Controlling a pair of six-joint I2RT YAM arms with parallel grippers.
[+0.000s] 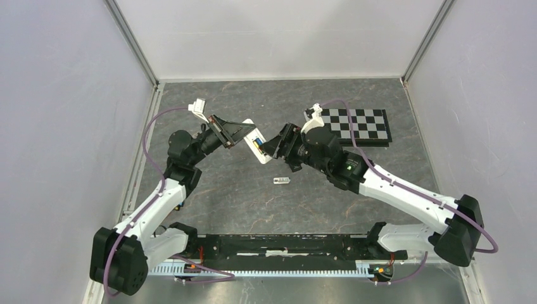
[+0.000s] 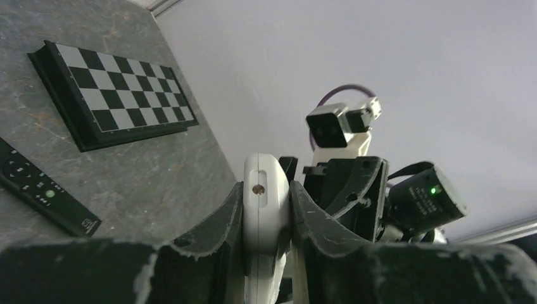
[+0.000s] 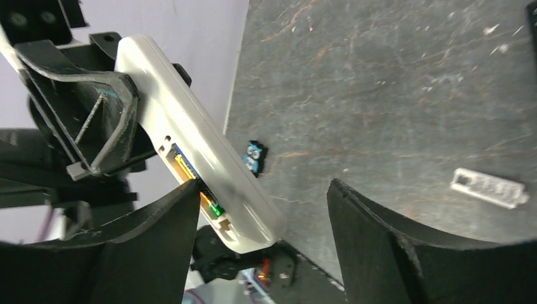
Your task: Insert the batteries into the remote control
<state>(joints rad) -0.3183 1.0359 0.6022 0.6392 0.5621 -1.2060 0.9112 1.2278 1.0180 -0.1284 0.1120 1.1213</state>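
Batteries: 1 orange-gold cell sits in the open bay of the remote control, with a green bit at the bay's lower end. The top view shows blue and yellow in the same bay. How many cells are seated: cannot tell.

The remote control is off the table, tilted, bay facing the right arm. The left gripper pinches it across its thickness, at the end away from the bay. The right gripper is spread wide and grips nothing. Only the remote's lower end lies in the gap, and 1 of its fingers is just beside the bay edge (touching or not, cannot tell).

Step, as a judgement: cell insertion, probably late in it. The next move calls for a check that each cell lies flat, a light push on any raised end, then a fetch of the cover.

Around it:
- Small blue item just past the remote's far edge, maybe a loose battery; too small to tell.
- Pale flat piece on the table, well apart from the remote; looks like the bay cover.
- Black remote and checkerboard lie off to the side, not in the work line.

Nothing blocks the bay. The risk is the tilt: a loose cell could slide out.
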